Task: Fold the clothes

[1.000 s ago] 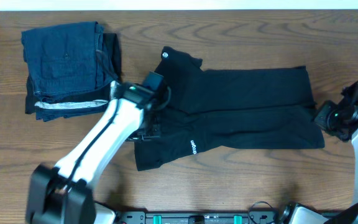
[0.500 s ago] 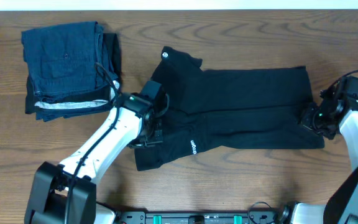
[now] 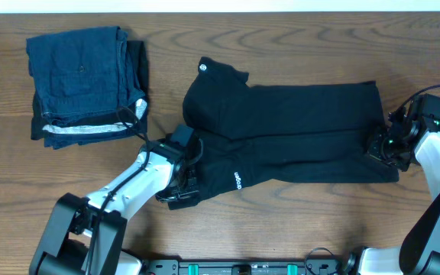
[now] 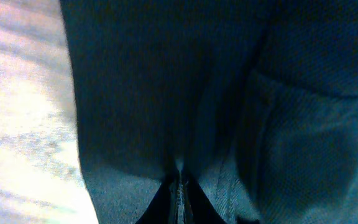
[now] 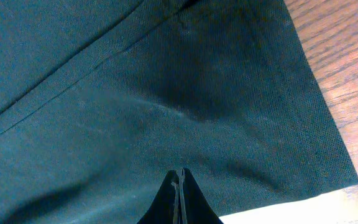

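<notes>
Left end effector [image 3: 183,191] came down; wooden table [image 3: 296,221].

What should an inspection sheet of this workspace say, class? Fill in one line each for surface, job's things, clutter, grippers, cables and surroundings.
Surface: brown wood-grain table, no spills seen.
Job's things: plain black short-sleeved T-shirt, lying flat across the middle, partly folded, with small white logos showing.
Clutter: stack of dark blue folded garments with a white-striped edge, far left, apart from the shirt.
Grippers: left gripper at the shirt's left end and right gripper at its right end. Both have their fingers together on the fabric; whether they pinch it is unclear.
Cables: thin black cable loop over the right wrist, clear of the shirt.
Surroundings: black base rail at the near edge.
</notes>
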Tool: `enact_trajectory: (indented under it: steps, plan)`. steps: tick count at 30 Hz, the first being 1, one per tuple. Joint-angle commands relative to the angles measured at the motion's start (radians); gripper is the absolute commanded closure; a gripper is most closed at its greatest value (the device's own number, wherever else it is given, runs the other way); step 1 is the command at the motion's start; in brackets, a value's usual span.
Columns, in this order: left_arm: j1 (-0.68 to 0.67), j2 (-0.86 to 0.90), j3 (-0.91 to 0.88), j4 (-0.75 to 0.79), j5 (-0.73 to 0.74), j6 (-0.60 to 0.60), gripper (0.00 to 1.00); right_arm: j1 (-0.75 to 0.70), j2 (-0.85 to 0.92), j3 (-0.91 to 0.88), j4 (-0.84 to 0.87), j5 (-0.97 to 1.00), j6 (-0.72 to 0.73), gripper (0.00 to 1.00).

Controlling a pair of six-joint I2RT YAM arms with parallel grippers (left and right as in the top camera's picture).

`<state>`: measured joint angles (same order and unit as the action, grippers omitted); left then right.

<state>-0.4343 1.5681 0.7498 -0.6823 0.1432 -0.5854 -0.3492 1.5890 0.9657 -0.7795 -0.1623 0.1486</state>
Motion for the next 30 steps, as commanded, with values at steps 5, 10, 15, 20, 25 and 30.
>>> enact_trajectory:
  steps: [5, 10, 15, 20, 25, 30]
  plan:
    - [0.014, 0.015, -0.054, 0.05, -0.024, -0.011, 0.94, 0.01, 0.006, -0.006, 0.002, -0.011, -0.016, 0.98]
    - [0.045, 0.015, -0.054, 0.027, -0.076, 0.008, 0.94, 0.01, 0.006, -0.006, 0.002, -0.011, -0.016, 0.98]
    - [0.081, 0.015, -0.054, 0.005, -0.154, 0.012, 0.94, 0.01, 0.006, -0.006, 0.002, -0.011, -0.016, 0.98]
    - [0.104, 0.015, -0.054, 0.011, -0.203, 0.013, 0.94, 0.01, 0.006, -0.006, 0.001, -0.011, -0.016, 0.98]
    - [0.105, 0.015, -0.054, 0.01, -0.218, 0.027, 0.94, 0.01, 0.006, -0.006, 0.002, -0.011, -0.016, 0.98]
    - [0.105, 0.009, -0.019, -0.019, -0.204, 0.073, 0.94, 0.01, 0.006, -0.005, -0.002, -0.014, -0.016, 0.99]
